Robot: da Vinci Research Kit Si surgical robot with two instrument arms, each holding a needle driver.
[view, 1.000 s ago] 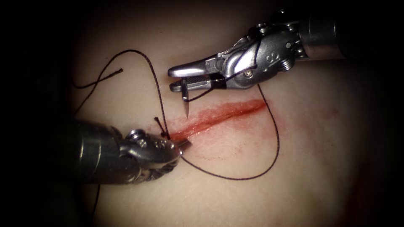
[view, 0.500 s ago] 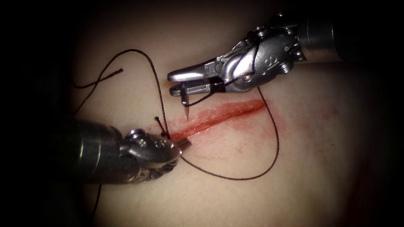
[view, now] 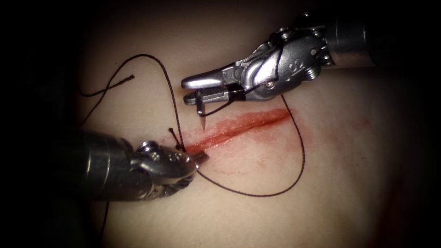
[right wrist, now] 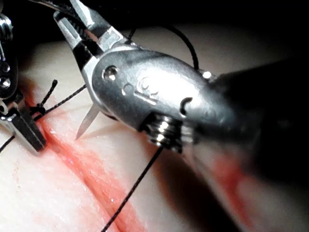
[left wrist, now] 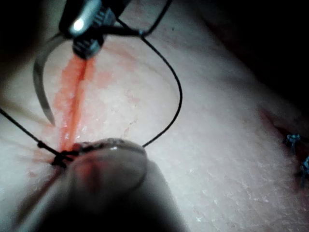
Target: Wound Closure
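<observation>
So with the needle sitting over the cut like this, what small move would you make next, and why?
Probably lower the right tool slightly so the needle tip meets the tissue beside the cut. The right tool holds the needle near its thread end; the tip hangs just above the cut's upper edge, not in the tissue. The left tool rests by the knot.

Right tool (view: 193,90): enters from 2 o'clock, shaft level, jaws pointing toward 9 o'clock, clamped on the needle (view: 202,117) near its rear end.
Left tool (view: 201,158): enters from 8 o'clock, wrist bent, tip pointing toward 3 o'clock, jaws closed with nothing between them.
</observation>
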